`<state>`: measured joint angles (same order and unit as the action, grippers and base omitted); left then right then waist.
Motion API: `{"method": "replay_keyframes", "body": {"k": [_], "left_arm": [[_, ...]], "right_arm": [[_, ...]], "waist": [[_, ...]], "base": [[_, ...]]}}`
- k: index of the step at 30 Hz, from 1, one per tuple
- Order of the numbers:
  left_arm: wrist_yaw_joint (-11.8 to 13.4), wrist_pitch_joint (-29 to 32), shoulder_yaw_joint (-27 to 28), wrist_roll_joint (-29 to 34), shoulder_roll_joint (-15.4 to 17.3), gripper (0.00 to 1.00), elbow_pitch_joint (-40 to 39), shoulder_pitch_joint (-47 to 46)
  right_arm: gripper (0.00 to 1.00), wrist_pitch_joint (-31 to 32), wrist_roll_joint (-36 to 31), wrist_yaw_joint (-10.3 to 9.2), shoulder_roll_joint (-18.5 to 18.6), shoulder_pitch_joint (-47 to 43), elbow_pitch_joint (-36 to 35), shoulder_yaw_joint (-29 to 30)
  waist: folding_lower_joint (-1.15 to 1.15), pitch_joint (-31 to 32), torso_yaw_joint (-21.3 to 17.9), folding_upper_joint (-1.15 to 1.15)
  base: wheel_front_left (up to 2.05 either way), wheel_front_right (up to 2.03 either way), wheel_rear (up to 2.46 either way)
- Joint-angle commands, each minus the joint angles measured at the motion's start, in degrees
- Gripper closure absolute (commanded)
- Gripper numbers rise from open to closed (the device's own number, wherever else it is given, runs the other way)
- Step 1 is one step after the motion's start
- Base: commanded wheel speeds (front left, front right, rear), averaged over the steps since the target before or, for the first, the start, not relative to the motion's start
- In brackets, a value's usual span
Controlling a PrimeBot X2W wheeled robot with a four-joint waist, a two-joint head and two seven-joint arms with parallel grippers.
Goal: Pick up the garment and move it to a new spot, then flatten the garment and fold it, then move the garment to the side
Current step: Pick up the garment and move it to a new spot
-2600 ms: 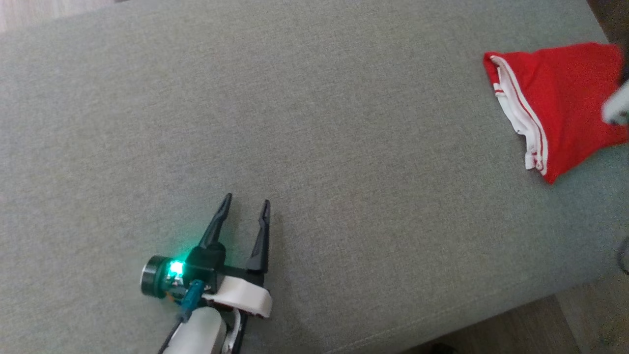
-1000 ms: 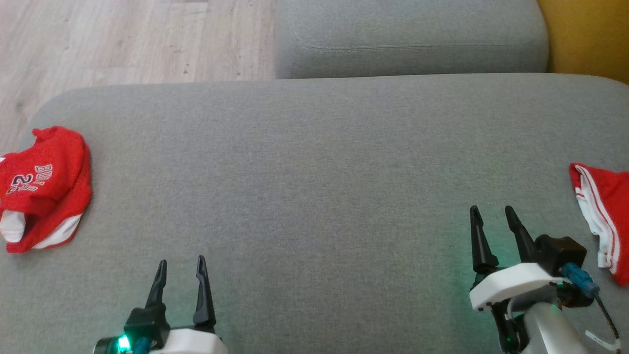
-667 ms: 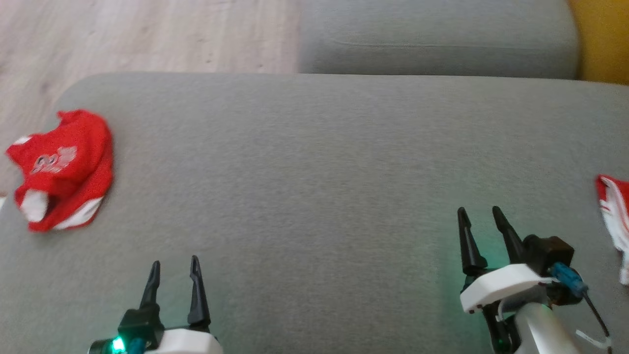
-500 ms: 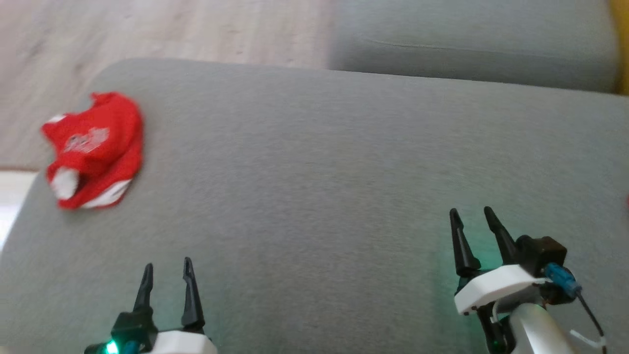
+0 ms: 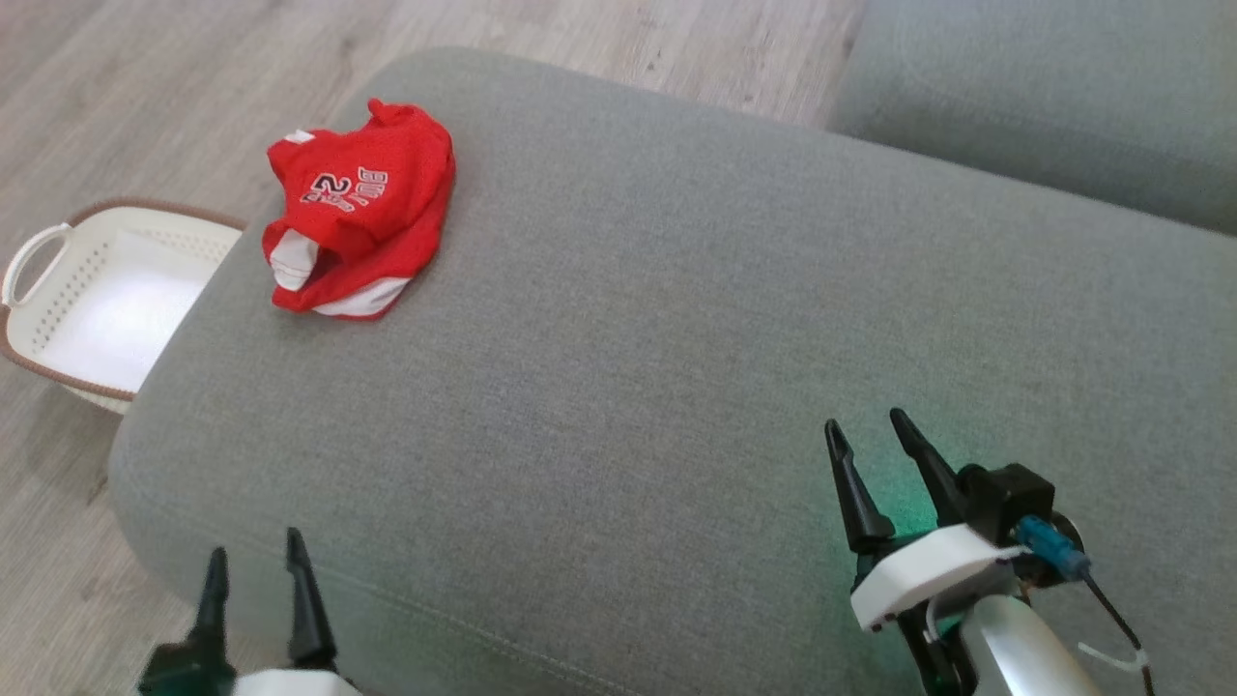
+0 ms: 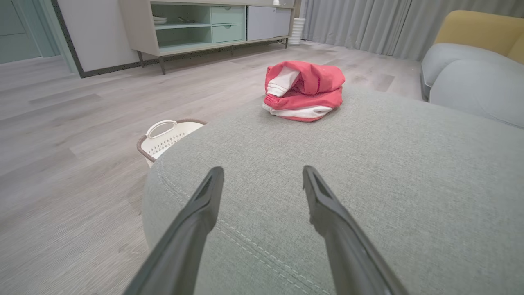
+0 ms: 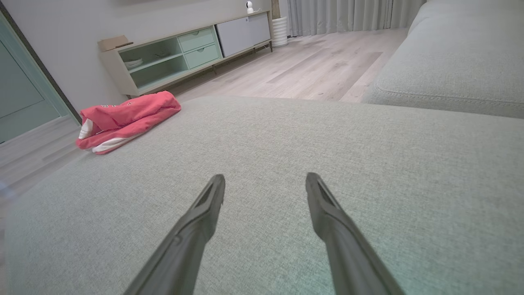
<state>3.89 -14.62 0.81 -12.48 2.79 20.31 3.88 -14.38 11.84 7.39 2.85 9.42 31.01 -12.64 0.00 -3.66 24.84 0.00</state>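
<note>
A crumpled red garment (image 5: 359,211) with white trim and printed lettering lies near the far left corner of the grey cushion (image 5: 676,338). It also appears in the left wrist view (image 6: 303,91) and in the right wrist view (image 7: 123,116). My left gripper (image 5: 253,555) hangs open over the cushion's near left edge, well short of the garment. My right gripper (image 5: 866,432) stands open above the cushion's near right part, far from the garment. Both hold nothing.
A white perforated basket (image 5: 87,300) with a brown rim stands on the wooden floor just left of the cushion, also visible as the basket (image 6: 166,135). A second grey cushion (image 5: 1044,106) lies at the far right. A low sideboard (image 6: 204,24) stands across the room.
The head camera has swung left, so the garment and the basket now sit further into the picture. Both grippers stay open and have turned and moved.
</note>
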Motion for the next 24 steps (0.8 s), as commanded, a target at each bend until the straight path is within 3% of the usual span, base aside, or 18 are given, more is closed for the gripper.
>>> {"method": "replay_keyframes", "body": {"k": [1,10,17,24], "left_arm": [[-0.68,-0.38,3.28,0.11,0.10,0.00,-1.39,-3.40],[-3.40,-0.38,8.26,1.81,2.87,0.00,-0.86,-16.00],[-6.53,-0.38,9.69,2.75,8.75,0.00,7.24,-29.94],[-6.47,-0.23,9.00,4.82,13.15,0.00,16.81,-39.19]], "right_arm": [[0.00,-0.62,-0.33,0.10,0.03,2.63,-1.94,-1.43],[0.00,-0.62,-2.97,0.10,1.16,6.08,-5.51,-2.05],[0.00,-0.62,-2.42,0.10,4.60,8.75,-10.88,-4.19],[0.00,-0.62,-1.28,0.10,7.19,10.28,-14.54,-4.83]], "waist": [[0.00,-1.24,-0.32,0.00],[0.00,-10.10,-4.03,0.00],[0.00,-17.49,-7.72,0.00],[0.00,-22.06,-10.55,0.00]], "base": [[0.00,0.00,0.00],[0.00,0.00,0.00],[0.00,0.00,0.00],[0.00,0.00,0.00]]}}
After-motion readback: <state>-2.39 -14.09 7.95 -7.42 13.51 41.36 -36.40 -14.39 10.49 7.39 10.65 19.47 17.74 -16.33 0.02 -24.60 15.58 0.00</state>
